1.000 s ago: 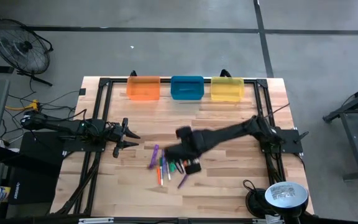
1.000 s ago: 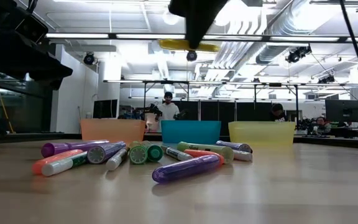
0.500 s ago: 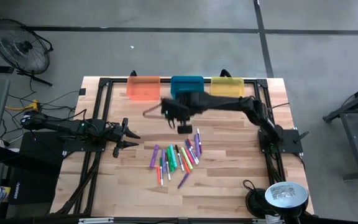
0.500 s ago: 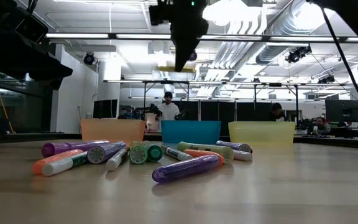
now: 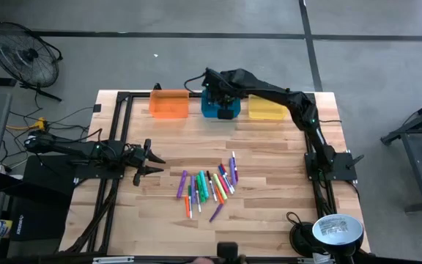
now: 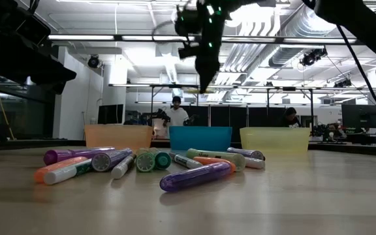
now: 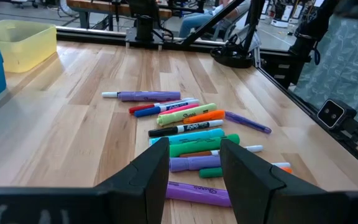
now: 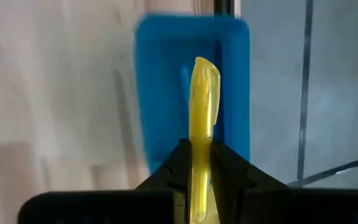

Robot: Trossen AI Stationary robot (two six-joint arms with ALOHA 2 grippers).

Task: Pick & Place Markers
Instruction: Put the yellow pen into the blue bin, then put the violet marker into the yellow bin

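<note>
My right gripper (image 5: 223, 100) hangs high over the blue bin (image 5: 220, 103) at the table's far edge, shut on a yellow marker (image 8: 202, 93). In the low view it (image 6: 204, 77) stands well above the bins. The other markers (image 5: 207, 187) lie flat in a loose pile at mid-table, also seen in the left wrist view (image 7: 185, 124). My left gripper (image 7: 194, 168) waits open at the table's left, pointing level at the pile, its place in the high view (image 5: 152, 158). My right gripper pinches the yellow marker between its two fingers at one end (image 8: 199, 142). The marker runs on along the fingers and juts out past their tips. It slants down from above, lifted clear, with the blue bin (image 8: 191, 68) below its free end.
An orange bin (image 5: 169, 103) and a yellow bin (image 5: 267, 105) flank the blue one along the far edge. A black frame (image 5: 123, 99) borders the work area. Bare wood lies between the pile and the bins. People stand in the room beyond the table.
My right gripper has swung from above the marker pile toward the table's far edge, ending over the blue bin, and has rolled on the way. The yellow marker has stayed in its fingers, clear of the table. The pile has not moved.
</note>
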